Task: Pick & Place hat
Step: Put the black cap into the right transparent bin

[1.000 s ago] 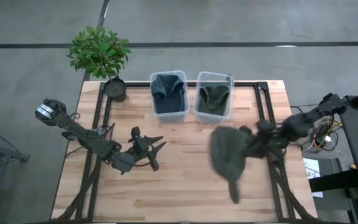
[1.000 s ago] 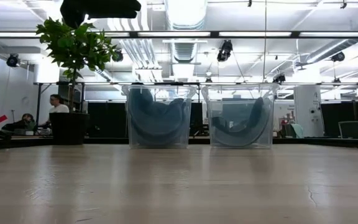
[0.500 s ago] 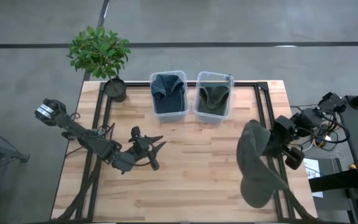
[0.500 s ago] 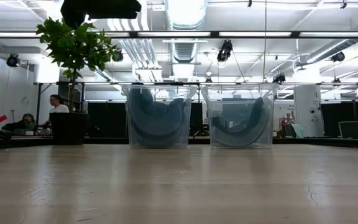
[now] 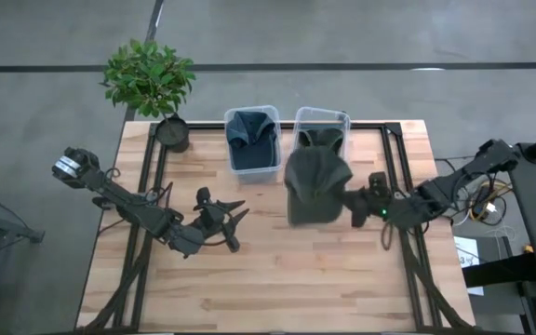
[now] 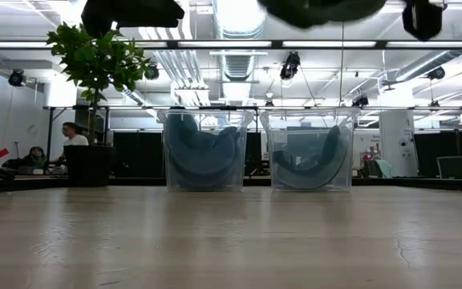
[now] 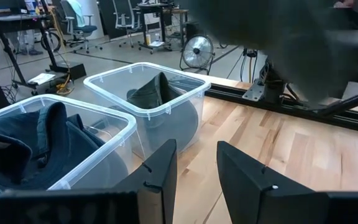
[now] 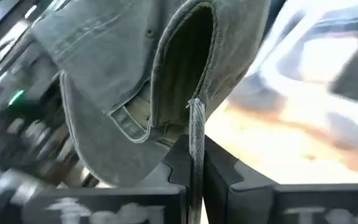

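A grey-green hat (image 5: 314,184) hangs in the air over the table, just near of the right clear bin (image 5: 320,119). My right gripper (image 5: 352,207) is at the hat's right side and shut on it. The right wrist view shows the hat's hollow inside (image 8: 185,68) ahead of the gripper (image 8: 194,158). In the low view the hat (image 6: 319,8) is at the top edge, high above the tabletop. My left gripper (image 5: 233,223) is open over the table's left middle, apart from the hat (image 7: 291,43). My right gripper pinches a thin strap or edge at the hat's rim (image 8: 196,127) between its two fingers (image 8: 178,158). The fingers come about level from the table's right side. The hat is lifted clear of the table and stands out beyond the fingertips toward the left.
Two clear bins stand at the far edge: the left bin (image 5: 252,140) holds a dark blue hat (image 7: 36,143), and the right one holds an olive hat (image 7: 151,93). A potted plant (image 5: 152,79) stands at the far left corner. Bare wood (image 5: 287,279) lies near of the arms.
My right gripper, still shut on the hat, first swung out toward the table's right edge. It then swung back left and toward the far edge, to the right bin. The hat turned about with it and now sits lower and closer to the bins.
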Available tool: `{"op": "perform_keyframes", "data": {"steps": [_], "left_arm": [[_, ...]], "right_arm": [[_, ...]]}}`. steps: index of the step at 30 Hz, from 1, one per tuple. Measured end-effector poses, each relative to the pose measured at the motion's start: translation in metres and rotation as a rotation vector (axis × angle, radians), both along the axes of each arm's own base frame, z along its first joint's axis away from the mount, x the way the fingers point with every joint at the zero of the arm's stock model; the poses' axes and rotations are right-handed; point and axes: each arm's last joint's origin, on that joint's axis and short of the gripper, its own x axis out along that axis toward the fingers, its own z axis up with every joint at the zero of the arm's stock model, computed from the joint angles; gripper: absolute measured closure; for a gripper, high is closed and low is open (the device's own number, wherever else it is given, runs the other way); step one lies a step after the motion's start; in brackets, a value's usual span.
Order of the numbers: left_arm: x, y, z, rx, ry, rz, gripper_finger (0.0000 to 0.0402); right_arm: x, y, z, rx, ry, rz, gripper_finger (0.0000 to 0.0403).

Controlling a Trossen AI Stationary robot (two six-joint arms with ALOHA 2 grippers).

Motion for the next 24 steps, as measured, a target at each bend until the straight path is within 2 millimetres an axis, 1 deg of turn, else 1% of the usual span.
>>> {"op": "perform_keyframes", "data": {"steps": [4, 7, 12, 15, 19, 21, 24], "left_arm": [[0.0, 0.0, 0.0, 0.02, 0.015, -0.004, 0.0294], [0.0, 0.0, 0.0, 0.029, 0.022, -0.005, 0.0294], [0.0, 0.0, -0.001, 0.03, 0.024, -0.006, 0.0294], [0.0, 0.0, -0.001, 0.028, 0.027, -0.018, 0.0294], [0.0, -0.001, -0.001, 0.019, 0.035, -0.056, 0.0294], [0.0, -0.001, -0.002, 0.019, 0.038, -0.06, 0.0294], [0.0, -0.001, -0.002, 0.023, 0.041, -0.06, 0.0294]], "right_arm": [[0.004, -0.014, -0.004, 0.02, -0.023, -0.189, 0.039], [0.008, -0.032, -0.001, 0.002, -0.019, -0.28, 0.039], [0.011, -0.069, 0.014, -0.015, 0.081, -0.343, 0.039], [0.006, -0.092, 0.028, -0.015, 0.151, -0.387, 0.039], [-0.003, -0.118, 0.046, 0.012, 0.203, -0.433, 0.039], [-0.006, -0.13, 0.05, 0.044, 0.221, -0.424, 0.039], [-0.007, -0.147, 0.051, 0.089, 0.242, -0.421, 0.039]]}}
